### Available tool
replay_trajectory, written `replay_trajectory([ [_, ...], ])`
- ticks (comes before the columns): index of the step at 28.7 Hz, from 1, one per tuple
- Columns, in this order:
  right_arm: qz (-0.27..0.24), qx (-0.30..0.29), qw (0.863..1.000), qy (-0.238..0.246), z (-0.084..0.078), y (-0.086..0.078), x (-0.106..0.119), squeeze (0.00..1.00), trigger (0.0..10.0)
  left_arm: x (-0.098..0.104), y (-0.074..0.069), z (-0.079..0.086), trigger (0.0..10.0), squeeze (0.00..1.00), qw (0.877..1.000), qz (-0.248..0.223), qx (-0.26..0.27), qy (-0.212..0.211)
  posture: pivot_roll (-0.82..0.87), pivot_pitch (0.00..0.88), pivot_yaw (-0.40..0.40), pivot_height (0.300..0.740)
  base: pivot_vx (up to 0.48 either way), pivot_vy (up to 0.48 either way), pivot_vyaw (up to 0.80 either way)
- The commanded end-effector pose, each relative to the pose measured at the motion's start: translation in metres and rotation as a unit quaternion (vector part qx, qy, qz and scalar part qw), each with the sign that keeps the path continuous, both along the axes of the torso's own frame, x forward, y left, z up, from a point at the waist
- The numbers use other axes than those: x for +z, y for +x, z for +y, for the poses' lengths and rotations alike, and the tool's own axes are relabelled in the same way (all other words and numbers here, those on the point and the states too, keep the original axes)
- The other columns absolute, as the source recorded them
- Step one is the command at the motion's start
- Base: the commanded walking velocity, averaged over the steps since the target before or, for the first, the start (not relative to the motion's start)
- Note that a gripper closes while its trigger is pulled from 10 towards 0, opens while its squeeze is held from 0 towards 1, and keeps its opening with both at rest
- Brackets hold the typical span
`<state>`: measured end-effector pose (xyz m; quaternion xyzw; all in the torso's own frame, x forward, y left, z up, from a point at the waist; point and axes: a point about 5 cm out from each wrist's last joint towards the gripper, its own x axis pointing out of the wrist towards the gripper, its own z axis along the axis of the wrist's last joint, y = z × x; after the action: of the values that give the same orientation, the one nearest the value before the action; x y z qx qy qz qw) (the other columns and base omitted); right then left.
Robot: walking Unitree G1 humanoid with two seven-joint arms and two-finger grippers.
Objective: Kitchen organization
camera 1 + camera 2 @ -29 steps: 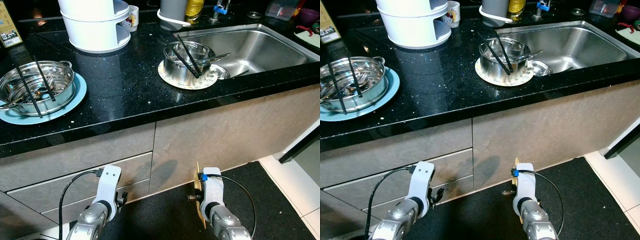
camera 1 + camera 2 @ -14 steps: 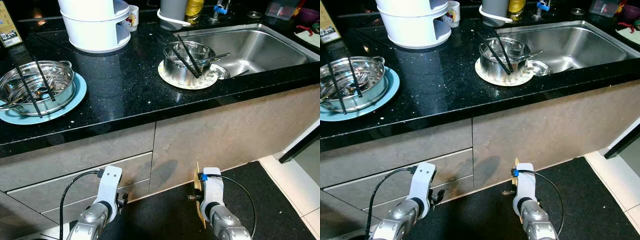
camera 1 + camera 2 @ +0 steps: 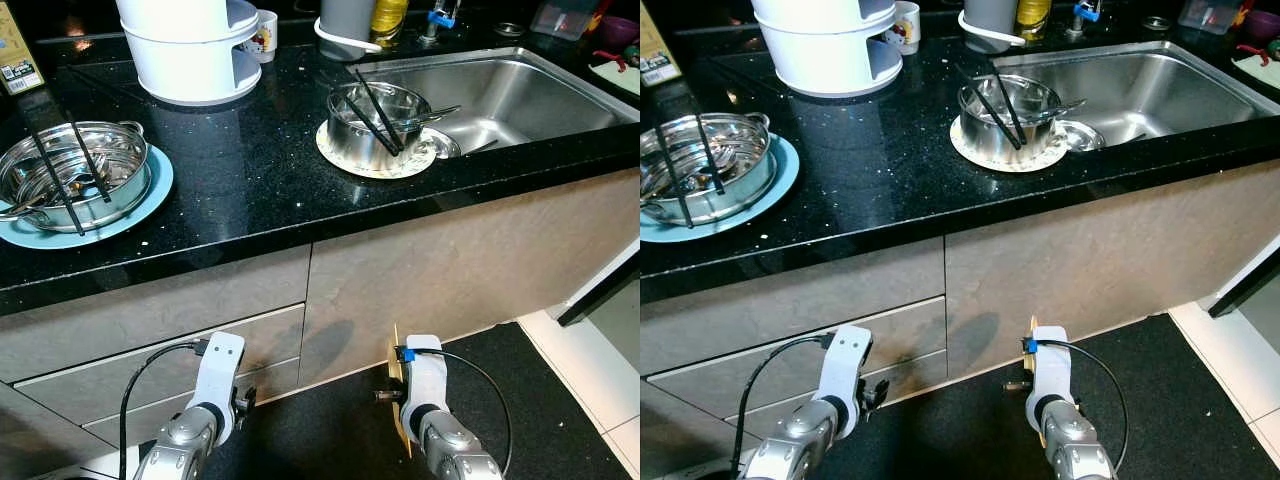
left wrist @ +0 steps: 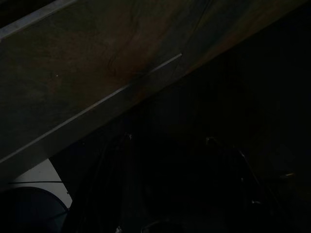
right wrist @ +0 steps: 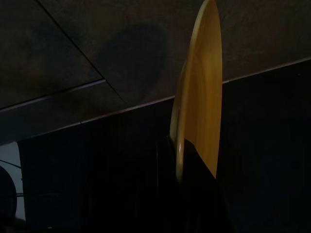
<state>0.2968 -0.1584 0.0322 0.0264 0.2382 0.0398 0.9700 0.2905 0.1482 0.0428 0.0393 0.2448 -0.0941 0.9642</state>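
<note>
The right gripper point(image 5: 177, 160), hanging low before the grey cabinet fronts point(image 3: 420, 270), is clamped on a yellow plate point(image 5: 199, 97) held edge-on. The left gripper point(image 4: 165, 194) hangs idle in shade too dark to tell its fingers' state. On the black counter point(image 3: 240, 170), two steel pots point(image 3: 375, 120) hold black chopsticks, apparently.

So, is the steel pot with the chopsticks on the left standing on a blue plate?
Yes, the steel pot with chopsticks stands on a light blue plate.
</note>
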Motion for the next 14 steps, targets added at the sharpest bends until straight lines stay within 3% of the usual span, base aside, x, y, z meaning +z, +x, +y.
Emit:
replay_trajectory([
  [1,0.011,-0.006,1.0,0.007,-0.0015,-0.0037,-0.0038,0.0,10.0,-0.008,-0.0058,0.0017,10.0,0.0,1.0,0.019,-0.001,0.005,-0.09,0.292,-0.035,0.74,0.0,0.0,0.0],
  [14,0.008,0.002,1.0,0.001,-0.0003,-0.0039,-0.003,0.0,10.0,-0.0084,-0.0066,0.0012,10.0,0.0,1.0,0.02,-0.005,0.003,-0.09,0.277,-0.036,0.74,0.0,0.0,0.0],
])
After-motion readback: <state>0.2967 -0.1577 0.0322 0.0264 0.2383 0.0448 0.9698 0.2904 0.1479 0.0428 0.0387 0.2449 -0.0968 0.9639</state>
